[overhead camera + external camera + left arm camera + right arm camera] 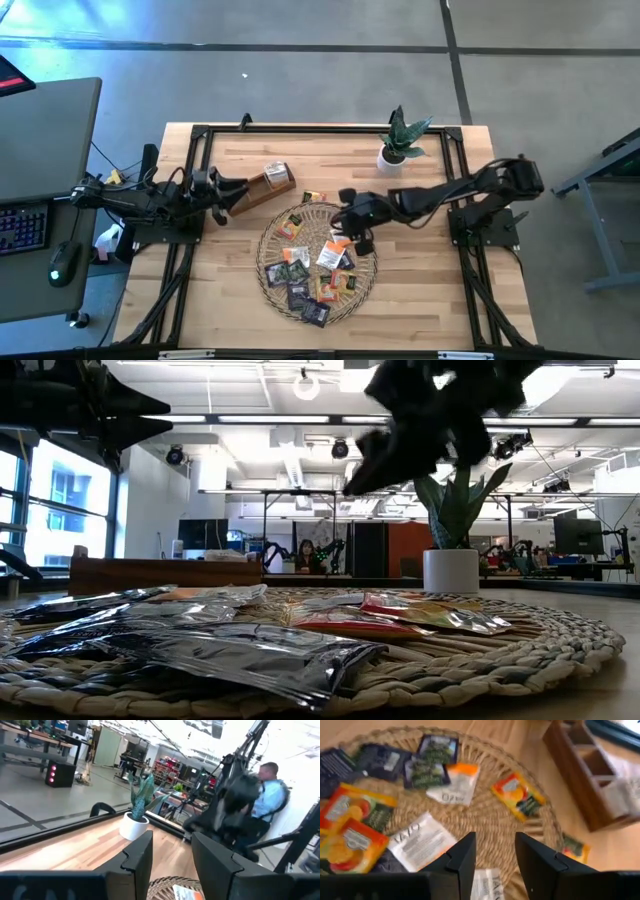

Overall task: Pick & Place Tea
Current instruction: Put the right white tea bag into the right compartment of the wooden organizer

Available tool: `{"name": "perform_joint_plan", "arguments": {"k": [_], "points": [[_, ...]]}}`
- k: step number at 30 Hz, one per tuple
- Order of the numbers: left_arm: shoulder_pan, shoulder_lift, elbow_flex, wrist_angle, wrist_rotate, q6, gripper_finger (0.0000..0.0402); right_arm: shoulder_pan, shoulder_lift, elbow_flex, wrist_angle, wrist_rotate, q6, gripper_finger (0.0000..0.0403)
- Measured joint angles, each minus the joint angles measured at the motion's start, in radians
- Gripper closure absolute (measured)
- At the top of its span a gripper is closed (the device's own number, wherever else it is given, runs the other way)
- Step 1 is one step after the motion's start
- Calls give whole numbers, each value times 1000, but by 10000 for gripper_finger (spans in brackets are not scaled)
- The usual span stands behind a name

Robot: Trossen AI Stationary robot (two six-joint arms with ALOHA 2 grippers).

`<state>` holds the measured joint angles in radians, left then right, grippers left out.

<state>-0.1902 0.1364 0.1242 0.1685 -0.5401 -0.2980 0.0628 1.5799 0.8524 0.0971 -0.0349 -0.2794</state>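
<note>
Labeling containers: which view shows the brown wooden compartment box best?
Right wrist view: the brown wooden compartment box shows its open compartments and dividers, beside the round wicker tray. The high view shows it small and whole, by the left arm. The low view gives only a side edge. Left wrist view: not visible.

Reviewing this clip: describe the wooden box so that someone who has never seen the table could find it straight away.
Start at the round wicker tray in the middle of the table. The wooden box lies off the tray towards the left arm's side, right in front of the left gripper. It is the only brown, compartmented thing; the sachets are flat and the potted plant stands by the far edge.
</note>
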Motion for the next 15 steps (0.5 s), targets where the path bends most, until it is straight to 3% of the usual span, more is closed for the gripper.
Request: {"name": "perform_joint_plan", "arguments": {"k": [5, 15], "points": [[0, 0, 0, 1, -33, -23, 266, -29, 67, -123, 157, 13, 14, 227], [0, 0, 0, 5, -80, -25, 266, -92, 228, -110, 192, 7, 49, 199]]}}
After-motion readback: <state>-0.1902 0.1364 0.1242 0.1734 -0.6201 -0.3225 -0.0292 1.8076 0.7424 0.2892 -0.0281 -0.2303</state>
